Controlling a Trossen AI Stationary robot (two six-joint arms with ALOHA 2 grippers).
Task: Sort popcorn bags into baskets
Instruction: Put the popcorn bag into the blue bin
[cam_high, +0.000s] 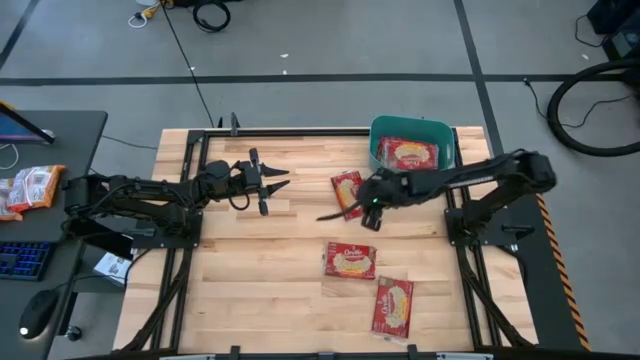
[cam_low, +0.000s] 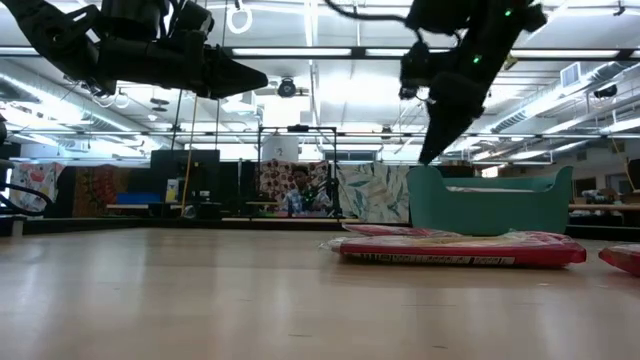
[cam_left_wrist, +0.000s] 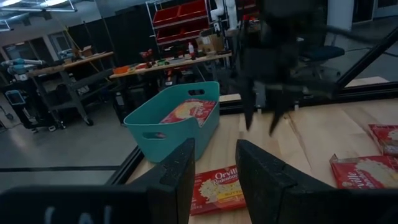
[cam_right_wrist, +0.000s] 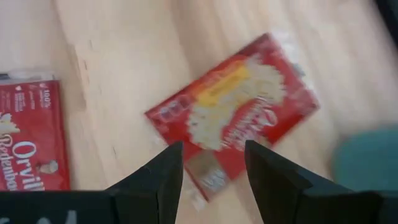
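High view: right gripper hovers over popcorn bag beside teal basket; one bag inside, two near front. Left gripper waits mid-table, apart.
Right wrist view: fingers parted, empty, bag below. Step: approach. Next: descend, pinch.
Left wrist view: jaws parted, empty.

Teal rounded bin at upper right of the high view, with one red packet lying flat inside. Three more red packets with cream centres flat on the wood: one just left of the bin, tilted, one at centre, one lower right. Possibly more beneath the top packet in the bin; hidden.
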